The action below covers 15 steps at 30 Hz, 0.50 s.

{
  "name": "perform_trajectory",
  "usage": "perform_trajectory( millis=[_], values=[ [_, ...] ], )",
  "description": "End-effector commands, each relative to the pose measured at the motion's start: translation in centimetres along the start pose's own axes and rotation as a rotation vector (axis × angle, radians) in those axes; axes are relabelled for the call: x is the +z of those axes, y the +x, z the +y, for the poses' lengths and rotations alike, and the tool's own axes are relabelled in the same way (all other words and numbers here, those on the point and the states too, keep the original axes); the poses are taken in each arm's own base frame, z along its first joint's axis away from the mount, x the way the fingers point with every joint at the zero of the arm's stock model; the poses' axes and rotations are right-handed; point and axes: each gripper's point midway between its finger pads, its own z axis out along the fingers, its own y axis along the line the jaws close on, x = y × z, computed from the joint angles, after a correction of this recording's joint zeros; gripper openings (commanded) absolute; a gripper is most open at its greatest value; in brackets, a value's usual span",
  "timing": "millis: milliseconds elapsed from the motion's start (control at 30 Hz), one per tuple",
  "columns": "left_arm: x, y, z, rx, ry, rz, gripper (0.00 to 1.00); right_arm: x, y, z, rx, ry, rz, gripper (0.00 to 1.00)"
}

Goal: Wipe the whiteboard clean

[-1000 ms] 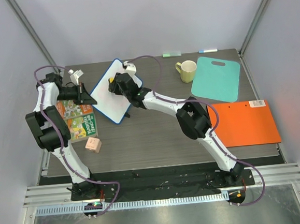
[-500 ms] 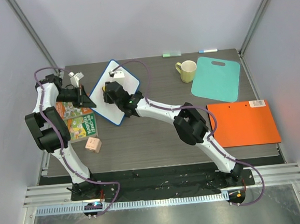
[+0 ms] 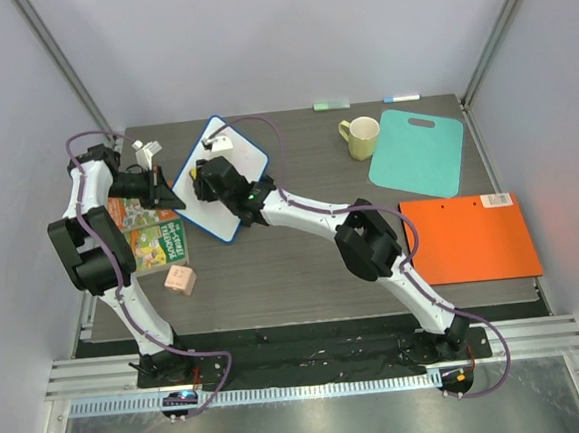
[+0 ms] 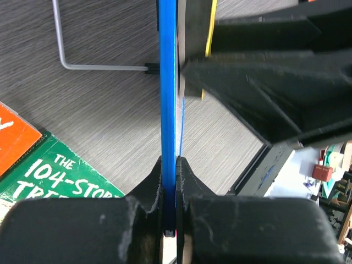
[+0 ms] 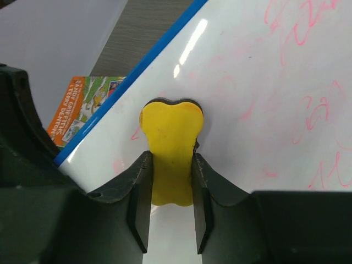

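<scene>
The table point(image 3: 303, 266) carries one whiteboard point(image 3: 249, 161), one yellow eraser point(image 5: 170, 124), one pale yellow mug point(image 3: 362, 138), one teal cutting board point(image 3: 417, 153), one orange folder point(image 3: 467, 238), two picture books point(image 3: 156, 242) and one small pinkish block point(image 3: 180, 279). Two slim sticks lie at its far edge, a greenish stick point(image 3: 331, 105) and a bluish stick point(image 3: 401, 97). There are two arms and two pincers: the left pincer point(image 4: 169, 165) and the right pincer point(image 5: 171, 165).

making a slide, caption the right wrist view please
Right gripper holds a yellow eraser against the whiteboard, pink scribbles yet to be wiped
</scene>
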Motion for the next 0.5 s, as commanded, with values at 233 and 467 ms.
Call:
perform_trajectory(
  millis=[233, 467],
  values=[
    [2.3, 1.2, -2.2, 0.154, 0.032, 0.094, 0.0, -1.5, 6.5, 8.2, -0.02, -0.247, 0.162, 0.01],
    [2.3, 1.5, -2.3, 0.152, 0.034, 0.1, 0.0, -0.1, 7.3, 0.3, 0.03, 0.019, 0.149, 0.01]
  ],
)
